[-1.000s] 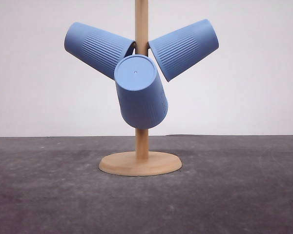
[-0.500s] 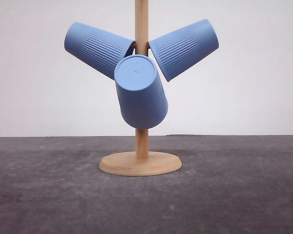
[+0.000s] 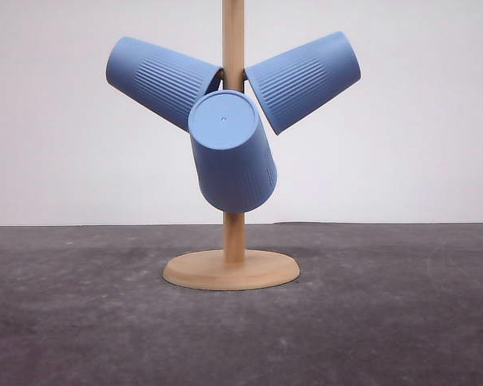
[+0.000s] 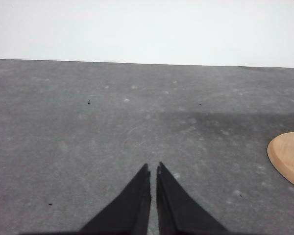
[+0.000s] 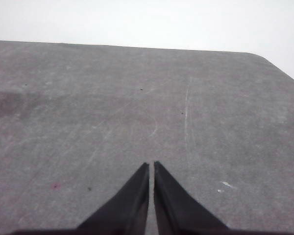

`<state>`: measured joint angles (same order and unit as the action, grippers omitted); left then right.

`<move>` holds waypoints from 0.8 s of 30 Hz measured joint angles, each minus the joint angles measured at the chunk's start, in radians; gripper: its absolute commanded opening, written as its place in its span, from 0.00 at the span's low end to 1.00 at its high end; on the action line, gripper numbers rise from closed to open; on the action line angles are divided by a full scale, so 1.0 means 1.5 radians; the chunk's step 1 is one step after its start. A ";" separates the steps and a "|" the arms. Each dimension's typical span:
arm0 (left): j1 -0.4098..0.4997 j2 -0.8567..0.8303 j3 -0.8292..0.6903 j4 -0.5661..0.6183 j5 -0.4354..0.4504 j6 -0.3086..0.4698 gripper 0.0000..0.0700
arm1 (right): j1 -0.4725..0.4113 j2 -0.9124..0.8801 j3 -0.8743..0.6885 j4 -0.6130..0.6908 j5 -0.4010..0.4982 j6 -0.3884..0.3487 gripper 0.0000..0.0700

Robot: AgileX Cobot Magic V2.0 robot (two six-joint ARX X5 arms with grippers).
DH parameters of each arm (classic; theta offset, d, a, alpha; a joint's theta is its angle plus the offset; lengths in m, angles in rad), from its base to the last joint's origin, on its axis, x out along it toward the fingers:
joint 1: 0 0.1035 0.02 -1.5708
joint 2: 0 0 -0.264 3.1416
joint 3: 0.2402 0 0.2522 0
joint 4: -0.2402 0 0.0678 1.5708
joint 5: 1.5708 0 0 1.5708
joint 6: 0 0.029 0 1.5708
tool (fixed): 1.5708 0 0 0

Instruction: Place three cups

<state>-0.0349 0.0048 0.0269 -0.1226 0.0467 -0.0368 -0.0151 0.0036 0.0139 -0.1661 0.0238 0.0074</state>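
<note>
Cut off and covered

The pole (image 3: 233,32) runs past the top edge; the front cup (image 3: 232,153) hides its middle and the pegs.

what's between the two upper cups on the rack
In the front view, the wooden pole of the rack stands between the left cup and the right cup; the third cup hangs just below, in front of it.

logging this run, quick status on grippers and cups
Left gripper shut, empty. Right gripper shut, empty. Three cups hang on wooden rack. Nothing in the way.
</note>
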 measured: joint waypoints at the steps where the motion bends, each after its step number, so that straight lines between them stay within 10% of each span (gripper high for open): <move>1: 0.000 0.000 0.000 0.000 0.000 0.000 0.00 | 0.000 0.000 0.000 0.000 0.000 0.000 0.02; 24: 0.000 0.000 0.000 0.000 0.000 0.000 0.00 | 0.000 0.000 0.000 0.000 0.000 0.000 0.02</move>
<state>-0.0349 0.0048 0.0269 -0.1226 0.0467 -0.0368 -0.0151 0.0036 0.0139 -0.1661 0.0238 0.0074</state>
